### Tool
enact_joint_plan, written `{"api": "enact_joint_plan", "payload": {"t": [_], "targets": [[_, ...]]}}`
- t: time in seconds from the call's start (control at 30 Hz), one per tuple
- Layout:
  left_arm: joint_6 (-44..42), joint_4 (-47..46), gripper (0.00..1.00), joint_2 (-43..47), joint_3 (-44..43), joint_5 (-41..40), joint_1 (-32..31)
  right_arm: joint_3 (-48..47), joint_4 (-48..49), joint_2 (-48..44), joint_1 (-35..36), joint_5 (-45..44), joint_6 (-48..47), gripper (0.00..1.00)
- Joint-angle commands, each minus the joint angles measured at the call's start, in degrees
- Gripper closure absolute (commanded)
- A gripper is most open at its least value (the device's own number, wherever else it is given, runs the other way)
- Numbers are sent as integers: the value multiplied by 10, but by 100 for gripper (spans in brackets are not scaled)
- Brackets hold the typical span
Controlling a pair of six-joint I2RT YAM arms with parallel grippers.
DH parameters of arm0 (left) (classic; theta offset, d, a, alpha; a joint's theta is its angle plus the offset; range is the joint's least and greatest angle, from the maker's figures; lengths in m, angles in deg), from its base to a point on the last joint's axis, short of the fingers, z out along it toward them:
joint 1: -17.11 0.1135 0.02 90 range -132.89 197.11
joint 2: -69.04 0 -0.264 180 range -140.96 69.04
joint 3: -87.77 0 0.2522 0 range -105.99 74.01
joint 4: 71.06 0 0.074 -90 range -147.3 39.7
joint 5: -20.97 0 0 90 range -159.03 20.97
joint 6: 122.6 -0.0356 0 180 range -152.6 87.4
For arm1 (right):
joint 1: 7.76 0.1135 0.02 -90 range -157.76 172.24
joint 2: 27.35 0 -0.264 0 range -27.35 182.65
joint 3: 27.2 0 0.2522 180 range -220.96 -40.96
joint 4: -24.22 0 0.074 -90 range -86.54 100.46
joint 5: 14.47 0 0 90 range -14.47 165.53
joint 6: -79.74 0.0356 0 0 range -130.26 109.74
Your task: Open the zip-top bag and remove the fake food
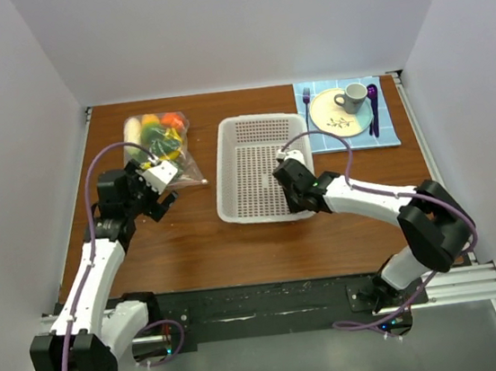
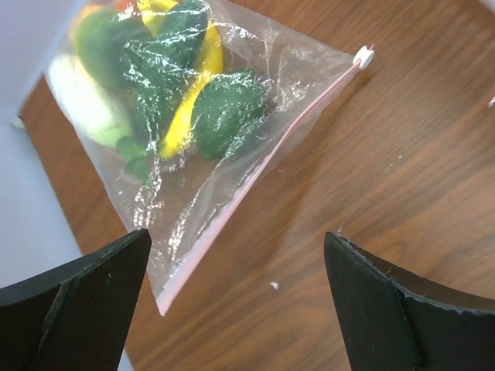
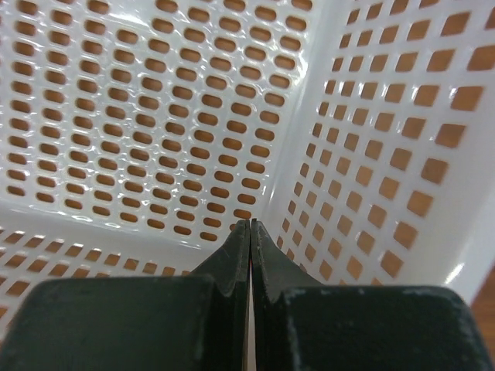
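Left of the white basket point(image 1: 254, 162), we've got the zip-top bag point(image 1: 167, 155) lying flat on the table, with the fake food point(image 1: 159, 135) bunched up inside. Our left gripper point(image 2: 236, 247) hangs over the bag's pink zip edge, jaws spread wide, holding nothing. Our right gripper point(image 3: 250, 229) sits inside the basket near a corner, pinched fully together on nothing.

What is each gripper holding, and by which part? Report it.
Nothing is held. The left gripper hangs open over the zip-top bag at its zip edge; the right gripper is shut empty inside the white basket.
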Motion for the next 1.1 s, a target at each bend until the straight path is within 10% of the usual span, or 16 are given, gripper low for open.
{"api": "enact_joint_plan", "payload": {"t": [0.0, 0.6, 0.93, 1.07], "targets": [[-95, -103, 0, 12, 42, 4, 4, 41, -66, -65, 5, 25, 47, 100], [-209, -240, 2, -138, 35, -31, -12, 66, -90, -202, 63, 54, 100, 87], [-235, -278, 52, -156, 75, -49, -17, -13, -100, -156, 71, 27, 65, 80], [-245, -261, 28, -144, 87, -51, -23, -39, -105, -149, 71, 25, 58, 75]]}}
